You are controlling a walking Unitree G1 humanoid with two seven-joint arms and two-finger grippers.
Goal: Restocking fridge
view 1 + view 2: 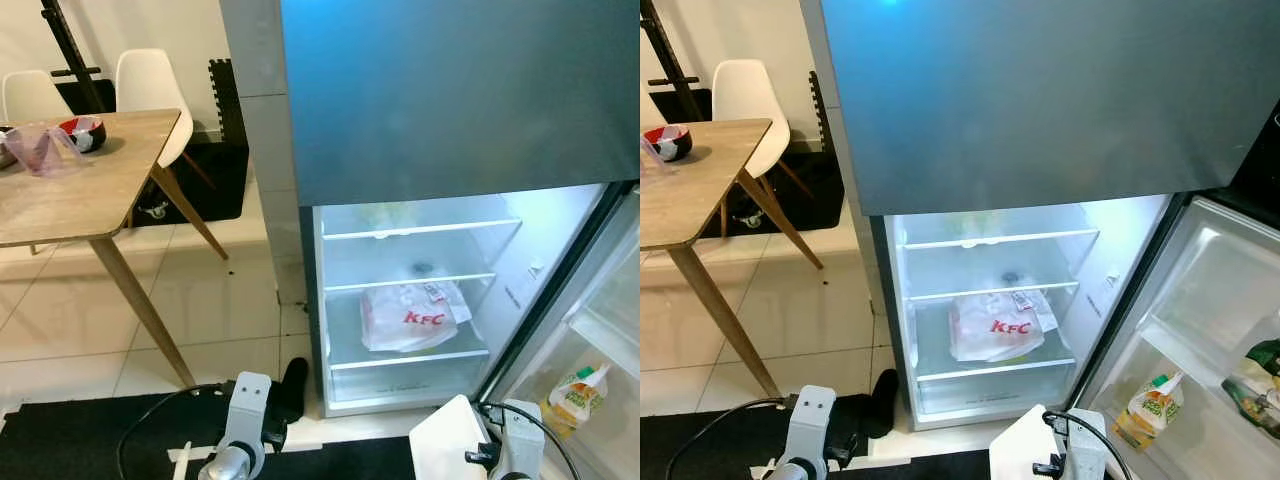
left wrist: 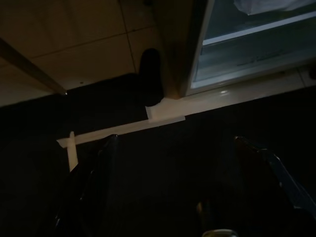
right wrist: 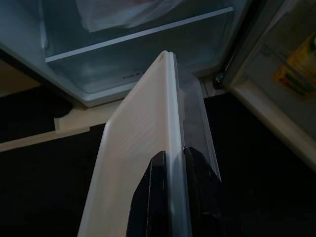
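The fridge's [image 1: 460,90] lower compartment stands open and lit. A white KFC bag [image 1: 410,315] lies on its lowest glass shelf [image 1: 400,362]; the shelves above hold little. My right gripper [image 3: 174,154] is low in front of the fridge, shut on the rim of a white plastic container [image 3: 143,123], which I also see in the head view as a white container [image 1: 445,440]. My left gripper [image 2: 175,143] hangs over the black mat, its fingers [image 2: 98,182] spread apart with nothing between them.
The fridge door [image 1: 1210,300] is swung open to the right, with a yellow-green pouch [image 1: 1152,405] and a dark bottle [image 1: 1260,375] in its bins. A wooden table [image 1: 70,190] with a bowl [image 1: 82,131] and white chairs [image 1: 150,85] stand at left. Black mat [image 1: 80,435], white tape [image 2: 123,131].
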